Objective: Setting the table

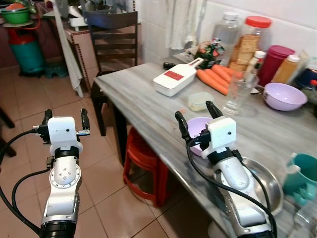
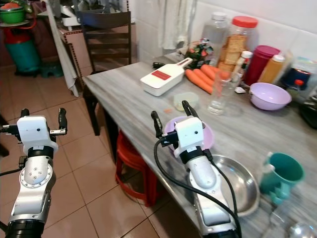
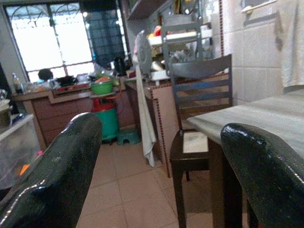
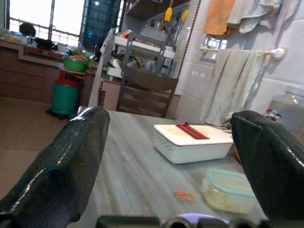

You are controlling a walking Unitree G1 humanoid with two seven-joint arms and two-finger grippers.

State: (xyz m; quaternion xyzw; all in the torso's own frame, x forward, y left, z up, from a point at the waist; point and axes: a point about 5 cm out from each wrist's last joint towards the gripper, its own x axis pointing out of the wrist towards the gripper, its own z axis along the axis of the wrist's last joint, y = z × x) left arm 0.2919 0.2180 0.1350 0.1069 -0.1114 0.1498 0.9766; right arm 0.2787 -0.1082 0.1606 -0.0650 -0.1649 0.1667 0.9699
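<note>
The right gripper [image 1: 198,116] hovers over the near edge of the grey surface [image 1: 143,94], its two black fingers spread wide with nothing between them. Just beyond and below it sits a small purple bowl [image 2: 208,133], partly hidden by the wrist. Behind the wrist, nearer the robot, a steel plate [image 2: 242,181] lies on the surface under the forearm, and a teal mug [image 2: 285,171] stands beside the plate on the right.

The left gripper [image 1: 64,119] is held up over the tiled floor [image 1: 99,163], well apart from the surface, fingers also spread and empty.

Farther along the surface are a pale lidded container [image 1: 199,100] and a clear glass [image 1: 238,94] — the two stand near each other. Beyond them lie a white slicer with a red panel [image 1: 173,78] and a few carrots [image 1: 213,79]. A second purple bowl [image 1: 284,95] rests toward the right, with jars [image 1: 250,42] and bottles lined up against the tiled wall behind it.

A dark wooden chair [image 1: 115,47] stands at the far end of the surface, a red stool [image 1: 143,168] is tucked beneath its near edge, and a green gas cylinder [image 1: 27,52] stands in the far left corner.
</note>
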